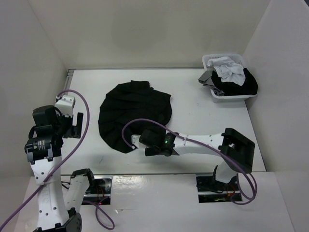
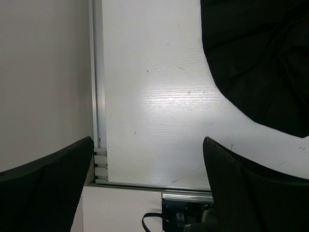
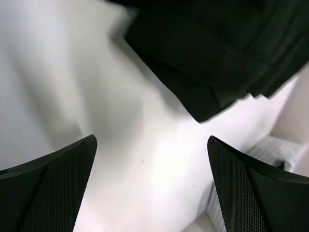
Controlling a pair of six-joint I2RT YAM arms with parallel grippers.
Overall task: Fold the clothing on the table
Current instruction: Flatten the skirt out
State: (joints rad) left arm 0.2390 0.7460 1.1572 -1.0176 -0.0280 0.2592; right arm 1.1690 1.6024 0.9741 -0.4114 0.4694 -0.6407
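Top external view: one black skirt (image 1: 135,116) lies flat on the counter (image 1: 207,121), left of centre, fanned out. Its narrow end points to the far wall and the flared hem curves toward the near left, so its long axis runs far to near. There are two arms. The right arm (image 1: 203,142) reaches leftward; the right jaws stand wide at the skirt's near edge, holding nothing. The left arm (image 1: 46,140) stands by the left rail (image 2: 96,96); the left jaws are wide and empty, over the counter beside the skirt. One white basket (image 1: 231,98) of clothes sits in the far right corner, well apart.
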